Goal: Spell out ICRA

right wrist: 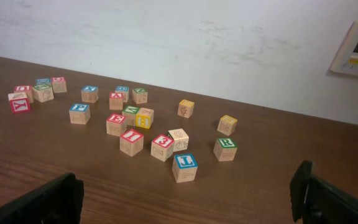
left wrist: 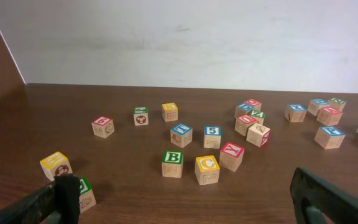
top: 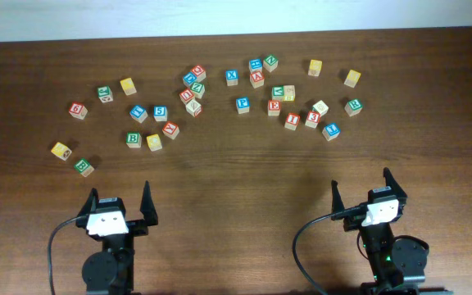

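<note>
Small wooden letter cubes lie scattered across the far half of the brown table (top: 236, 180). The red "I" (top: 292, 120) (right wrist: 131, 142) sits right of centre, between a red "E" and a red "3". The yellow "C" (top: 154, 142) (left wrist: 207, 169) lies on the left beside a green "B" (left wrist: 172, 163). The green "R" (top: 352, 106) (right wrist: 225, 149) is at the far right. The red "A" (top: 256, 79) (right wrist: 116, 99) is near the back centre. My left gripper (top: 120, 197) (left wrist: 188, 199) and right gripper (top: 361, 182) (right wrist: 185, 193) hover open near the front edge, holding nothing.
A blue-printed cube (right wrist: 185, 167) is the block closest to the right gripper. A yellow cube (left wrist: 55, 164) and a green one (left wrist: 82, 191) lie just ahead of the left finger. A pale wall (left wrist: 179, 37) runs behind the table.
</note>
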